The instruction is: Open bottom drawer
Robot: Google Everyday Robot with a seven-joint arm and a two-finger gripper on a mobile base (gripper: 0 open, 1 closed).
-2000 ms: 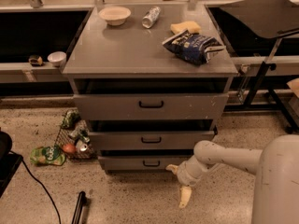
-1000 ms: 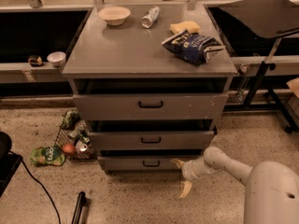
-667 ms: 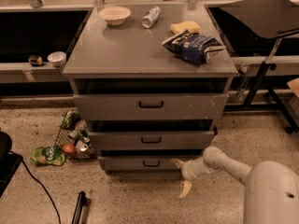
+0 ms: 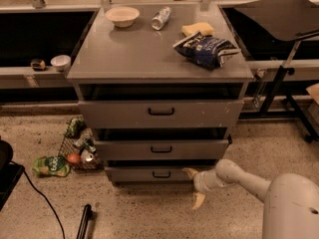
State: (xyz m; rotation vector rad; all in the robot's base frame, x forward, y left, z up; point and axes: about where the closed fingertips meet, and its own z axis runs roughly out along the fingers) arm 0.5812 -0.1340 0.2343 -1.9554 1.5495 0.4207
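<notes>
The grey cabinet [image 4: 159, 59] stands in the middle with three drawer fronts. The bottom drawer [image 4: 134, 175] is the slimmest front, lowest, with a small black loop handle [image 4: 161, 174] at its centre. It stands under the middle front [image 4: 161, 149]. My gripper [image 4: 195, 186] is at floor level in front of the bottom drawer's right end. Its two tan fingers are spread apart, one near the drawer corner [image 4: 190, 173], one pointing down [image 4: 198, 200]. It holds nothing. My white arm [image 4: 249, 180] reaches in from the lower right.
On the cabinet top lie a bowl [image 4: 122, 16], a can [image 4: 161, 18], a sponge [image 4: 197, 29] and a blue chip bag [image 4: 207, 49]. A wire basket with rubbish [image 4: 77, 149] and a green packet [image 4: 51, 165] sit on the floor at left. A black cable [image 4: 40, 203] runs lower left.
The gripper has moved down and in to the right end of the bottom drawer, and has stayed there over the last second. The drawers look unchanged.
</notes>
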